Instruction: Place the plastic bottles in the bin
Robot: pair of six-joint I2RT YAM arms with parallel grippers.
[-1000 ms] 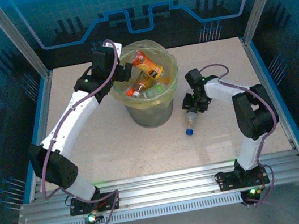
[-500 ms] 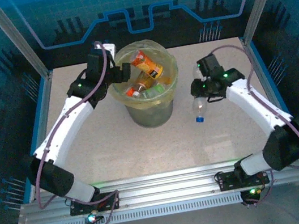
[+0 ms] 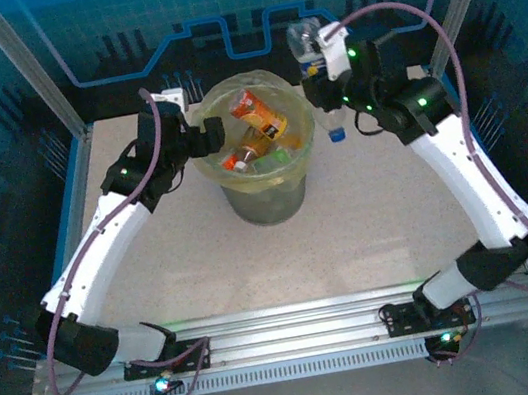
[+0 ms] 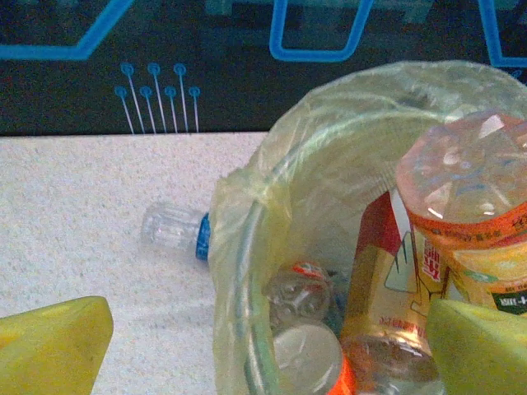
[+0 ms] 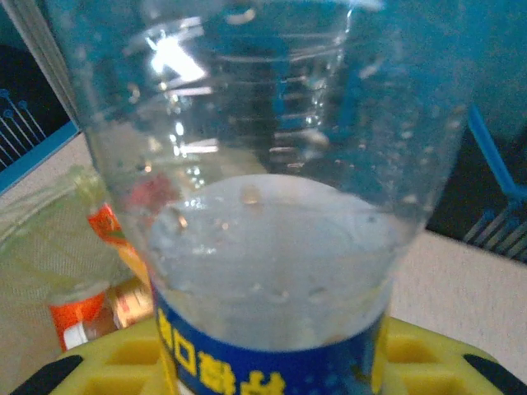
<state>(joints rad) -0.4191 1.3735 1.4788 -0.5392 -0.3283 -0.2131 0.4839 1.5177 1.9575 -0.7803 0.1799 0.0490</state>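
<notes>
Your right fingers (image 5: 428,350) are clamped on a clear plastic bottle with a blue label band (image 3: 303,42). It is held raised, cap end down, just beside the far right edge of the large round translucent yellow-green bin (image 3: 265,202), not yet above its mouth. This looks like the carry step, with the drop to come. Next, bring the bottle left until it hangs over the lined opening, then spread the fingers. Aim for a lower spot, since an orange-labelled bottle (image 3: 260,115) stands high in the pile and could tip a newcomer back over the rim. Your left fingers (image 4: 53,341) are spread wide and hold nothing. They hover at the bin's left rim (image 4: 239,247), so keep the two arms apart as you cross. From the left wrist you can see another clear bottle with a blue label (image 4: 173,230) lying on the pale speckled table (image 4: 82,189) just beside the bin's outer wall. The left arm seems best placed to take it afterwards.
</notes>
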